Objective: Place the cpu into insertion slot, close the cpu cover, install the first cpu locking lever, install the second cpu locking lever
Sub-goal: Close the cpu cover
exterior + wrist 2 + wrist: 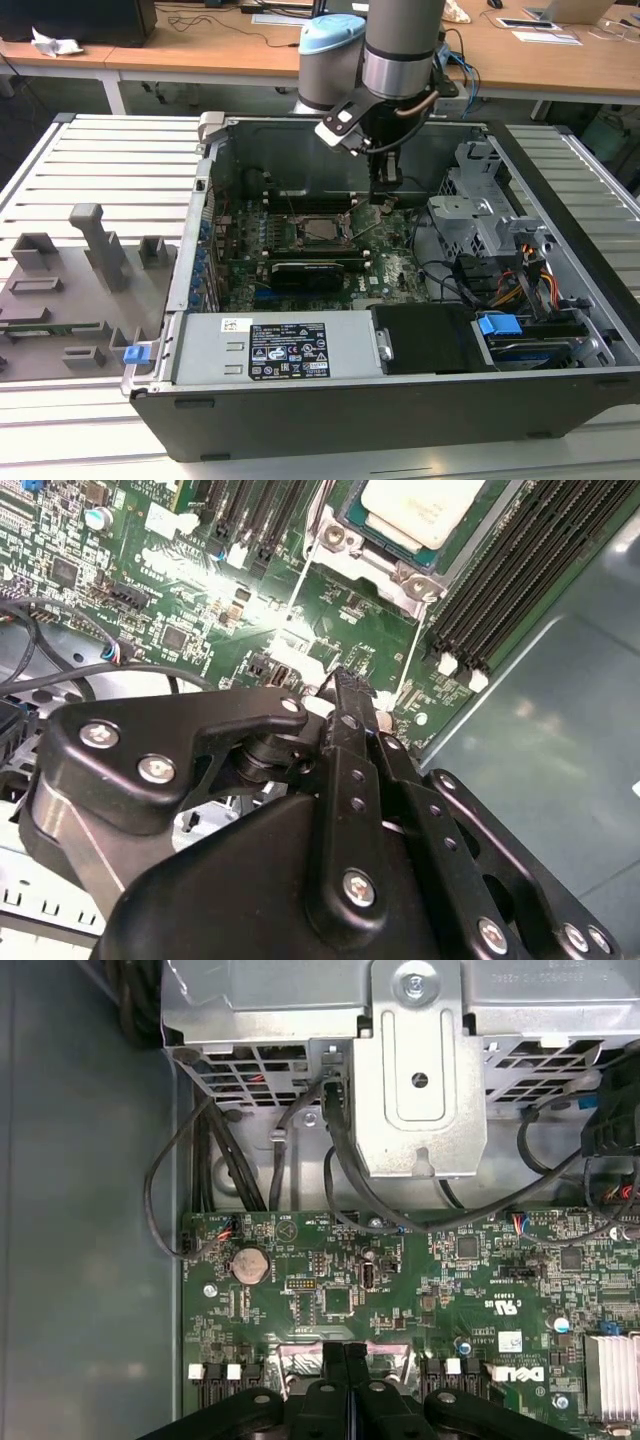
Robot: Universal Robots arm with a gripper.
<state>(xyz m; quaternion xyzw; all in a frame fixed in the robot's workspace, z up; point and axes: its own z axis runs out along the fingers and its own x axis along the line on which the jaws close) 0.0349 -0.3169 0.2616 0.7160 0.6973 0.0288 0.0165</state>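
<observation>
The cpu [415, 508] shows its pale silver top inside the insertion slot, left of centre on the green motherboard [390, 270] in the exterior view. The cpu cover [405, 578], a silver frame, lies flat around the chip [322, 230]. A thin wire locking lever [366, 229] slants up from the socket's right side to my fingertips. Another thin lever [303, 562] also sticks out from the socket's right side. My gripper [385, 203] hangs just right of the socket, its black fingers [350, 705] pressed together. In the first wrist view the gripper [346, 1352] stands over shiny socket metal.
A long black card [305, 270] lies in front of the socket, and black memory slots [520, 570] flank it. A metal drive cage [480, 215] with cables [530, 280] fills the case's right side. The power supply [270, 345] sits at the front. Grey fixtures [90, 250] stand outside, left.
</observation>
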